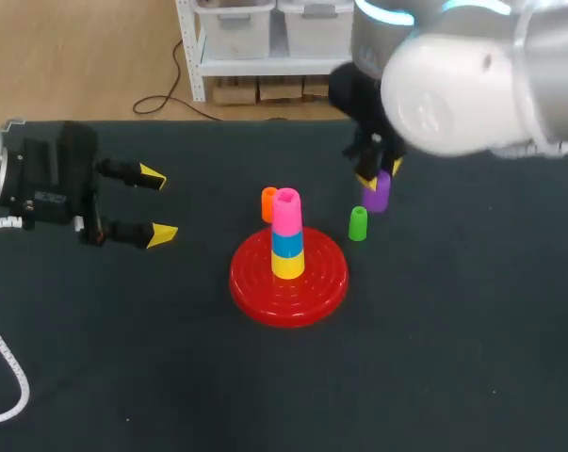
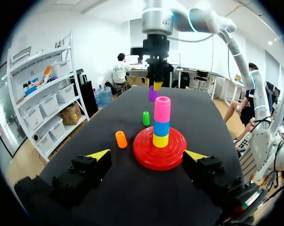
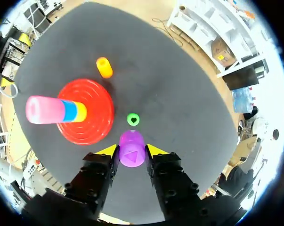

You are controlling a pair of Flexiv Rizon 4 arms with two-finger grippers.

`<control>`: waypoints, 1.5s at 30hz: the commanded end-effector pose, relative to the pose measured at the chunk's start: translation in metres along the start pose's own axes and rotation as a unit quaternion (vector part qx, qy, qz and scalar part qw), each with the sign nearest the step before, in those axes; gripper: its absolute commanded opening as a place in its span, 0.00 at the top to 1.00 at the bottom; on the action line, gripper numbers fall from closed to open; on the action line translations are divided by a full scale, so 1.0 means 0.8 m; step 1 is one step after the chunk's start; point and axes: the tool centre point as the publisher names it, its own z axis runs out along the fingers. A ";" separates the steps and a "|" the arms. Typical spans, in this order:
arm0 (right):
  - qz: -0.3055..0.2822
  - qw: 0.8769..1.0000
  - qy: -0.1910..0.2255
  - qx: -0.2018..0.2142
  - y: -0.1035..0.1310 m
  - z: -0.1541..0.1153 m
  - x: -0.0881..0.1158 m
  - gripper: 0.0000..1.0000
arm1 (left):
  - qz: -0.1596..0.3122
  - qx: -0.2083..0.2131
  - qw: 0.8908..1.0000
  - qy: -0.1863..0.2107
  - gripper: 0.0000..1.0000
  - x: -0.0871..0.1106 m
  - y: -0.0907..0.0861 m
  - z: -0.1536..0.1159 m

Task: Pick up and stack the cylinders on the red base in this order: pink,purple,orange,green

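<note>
A dark, matte tabletop (image 1: 453, 377) is carrying everything. The right arm (image 1: 472, 75), bulky, white and silver, is coming in from the far right corner and hanging down over the table's far side. The left arm (image 1: 39, 184), with its black wrist block, is held up at the left edge, well apart from the pieces.

A round, ridged red plastic base (image 1: 251, 282) is lying flat near the middle. Three cylinders are standing stacked on its centre: a yellow cylinder (image 1: 286, 265) at the bottom, a blue cylinder (image 1: 286, 243) on it, and a taller pink plastic cylinder (image 1: 286, 212) on top.

The left gripper (image 1: 157, 205) is pointing towards the base with its fingers spread wide and nothing between them. The right gripper (image 1: 378, 175) is pointing down, its yellow-tipped fingers pressing from both sides on a purple plastic cylinder (image 3: 131, 153), which is hanging upright beyond the base's far right rim, lifted clear of the table.

A small green plastic cylinder (image 1: 357, 224) is standing upright on the table between the purple one and the base, touching neither. A small orange plastic cylinder (image 1: 268, 203) is standing just behind the stack, off the base's far rim.
</note>
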 end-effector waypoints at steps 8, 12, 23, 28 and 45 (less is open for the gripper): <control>-0.062 0.998 0.001 0.025 0.052 -0.091 -0.030 1.00 | 0.001 -0.001 1.000 -0.003 0.00 0.002 0.000 0.000; -0.088 0.996 -0.005 0.029 0.074 -0.100 -0.037 1.00 | 0.001 -0.001 1.000 -0.003 0.00 0.002 0.000 0.000; -0.144 0.989 -0.008 0.020 0.123 -0.107 -0.039 1.00 | 0.001 -0.001 1.000 -0.003 0.00 0.002 0.000 0.000; -0.152 0.988 0.003 0.017 0.133 -0.095 -0.037 1.00 | 0.001 -0.001 1.000 -0.003 0.00 0.002 0.000 0.000; -0.162 0.987 0.019 0.004 0.149 -0.075 -0.051 1.00 | 0.001 -0.001 1.000 -0.003 0.00 0.002 0.000 0.000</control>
